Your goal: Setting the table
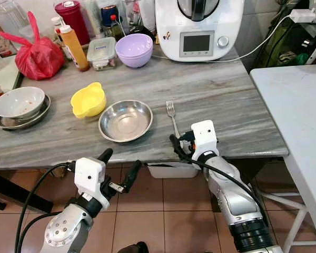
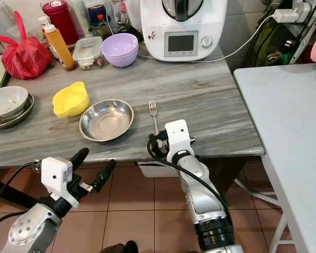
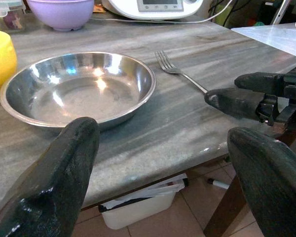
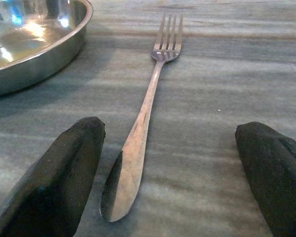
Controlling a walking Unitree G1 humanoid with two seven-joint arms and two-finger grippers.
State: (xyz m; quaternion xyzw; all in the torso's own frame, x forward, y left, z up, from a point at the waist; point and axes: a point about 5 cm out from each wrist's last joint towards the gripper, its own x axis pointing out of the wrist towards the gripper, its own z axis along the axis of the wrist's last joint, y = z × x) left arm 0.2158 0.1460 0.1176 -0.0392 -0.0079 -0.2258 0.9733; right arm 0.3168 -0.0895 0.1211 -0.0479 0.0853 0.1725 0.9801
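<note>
A steel bowl [image 1: 125,120] sits near the front of the grey marble table [image 1: 216,100]. Just to its right lies a fork [image 1: 172,117], tines pointing away from me. My right gripper [image 4: 170,168] is open at the table's front edge, one finger on each side of the fork's handle end [image 4: 123,182], not touching it. The left gripper [image 1: 120,161] is open and empty, slightly above and just in front of the table edge, facing the steel bowl [image 3: 79,86].
A yellow bowl [image 1: 88,99] and a white bowl on a steel plate [image 1: 18,103] stand to the left. At the back are a purple bowl [image 1: 134,49], a lidded container [image 1: 101,52], an orange bottle [image 1: 75,47], a red bag [image 1: 39,58] and a white appliance [image 1: 197,26]. A white table [image 1: 300,116] stands on the right.
</note>
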